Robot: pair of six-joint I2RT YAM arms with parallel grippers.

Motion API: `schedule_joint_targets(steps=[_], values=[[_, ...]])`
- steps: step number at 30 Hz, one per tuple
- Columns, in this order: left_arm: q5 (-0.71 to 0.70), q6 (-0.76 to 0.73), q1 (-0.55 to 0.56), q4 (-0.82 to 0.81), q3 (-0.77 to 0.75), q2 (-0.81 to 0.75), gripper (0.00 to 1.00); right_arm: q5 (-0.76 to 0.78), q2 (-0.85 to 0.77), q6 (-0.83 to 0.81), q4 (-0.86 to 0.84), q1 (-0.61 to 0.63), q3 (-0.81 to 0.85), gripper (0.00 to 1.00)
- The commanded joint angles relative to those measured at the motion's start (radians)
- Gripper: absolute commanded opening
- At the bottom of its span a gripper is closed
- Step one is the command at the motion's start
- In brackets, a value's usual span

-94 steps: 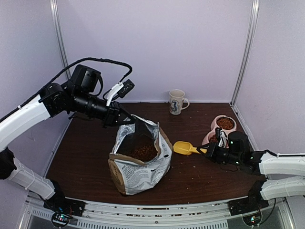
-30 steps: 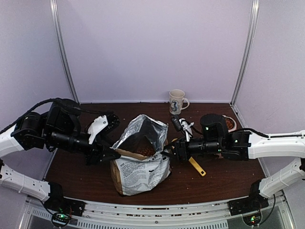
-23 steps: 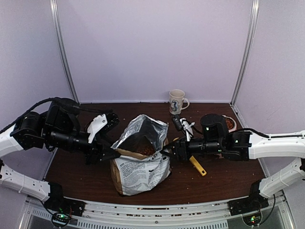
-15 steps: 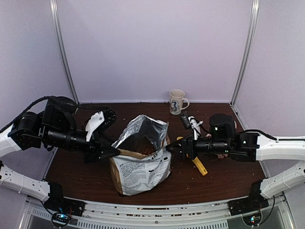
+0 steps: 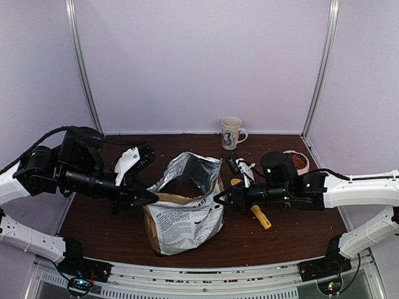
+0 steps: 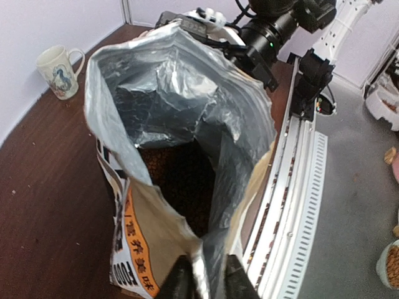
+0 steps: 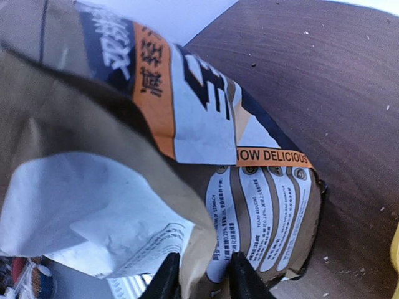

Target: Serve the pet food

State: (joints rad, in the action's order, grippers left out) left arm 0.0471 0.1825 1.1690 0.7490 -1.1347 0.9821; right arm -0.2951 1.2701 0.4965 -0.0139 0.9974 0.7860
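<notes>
The kraft-brown bag [image 5: 184,215] with white label stands open mid-table. Dark kibble [image 6: 181,180] shows deep inside it in the left wrist view. My left gripper [image 5: 151,198] is closing on the bag's left rim [image 6: 202,271]. My right gripper [image 5: 218,200] is closing on the bag's right rim [image 7: 201,261]. The yellow scoop [image 5: 257,215] lies on the table under my right arm, partly hidden. The pink double bowl [image 5: 298,161] holds kibble at the right, mostly hidden by my right arm.
A cream mug [image 5: 231,132] stands at the back centre. Purple walls close in the table on three sides. Loose kibble crumbs lie on the dark wood [image 5: 268,240] near the front rail [image 5: 206,274].
Three seconds ago the right gripper held the yellow scoop near the bowl and the left held the bag's top. Now the scoop lies on the table and both grippers are closing on the bag's opposite rims.
</notes>
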Motion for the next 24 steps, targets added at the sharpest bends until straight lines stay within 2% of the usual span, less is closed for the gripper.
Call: schedule_joint_targets(steps=[1,3,4,9,12,15,17,19,23,24], values=[[-0.047,-0.008,0.004,-0.043,0.001,-0.01,0.1,0.002,-0.009,-0.004,0.012,-0.004,0.042,0.18],[-0.102,-0.007,0.004,-0.043,0.002,-0.033,0.02,0.013,-0.034,-0.002,0.03,-0.004,0.035,0.03],[-0.131,-0.007,0.003,-0.045,0.002,-0.048,0.0,0.018,-0.052,0.004,0.045,-0.004,0.026,0.0],[-0.23,-0.042,-0.014,-0.097,0.01,-0.143,0.0,0.014,-0.2,0.053,0.098,-0.002,-0.057,0.0],[-0.205,-0.052,-0.048,-0.124,0.008,-0.158,0.0,0.007,-0.266,0.072,0.122,0.015,-0.098,0.0],[-0.163,-0.07,-0.071,-0.122,0.005,-0.121,0.0,0.003,-0.289,0.109,0.068,0.042,-0.153,0.01],[-0.144,-0.081,-0.075,-0.12,0.005,-0.1,0.0,0.001,-0.296,0.123,0.016,0.047,-0.182,0.14],[-0.115,-0.092,-0.077,-0.123,0.007,-0.087,0.0,0.018,-0.316,0.112,-0.007,0.047,-0.188,0.32],[-0.059,-0.1,-0.085,-0.128,0.006,-0.083,0.0,0.091,-0.386,0.022,-0.018,0.043,-0.178,0.69],[-0.051,-0.101,-0.088,-0.131,0.006,-0.085,0.0,0.103,-0.405,-0.014,-0.004,0.041,-0.161,0.75]])
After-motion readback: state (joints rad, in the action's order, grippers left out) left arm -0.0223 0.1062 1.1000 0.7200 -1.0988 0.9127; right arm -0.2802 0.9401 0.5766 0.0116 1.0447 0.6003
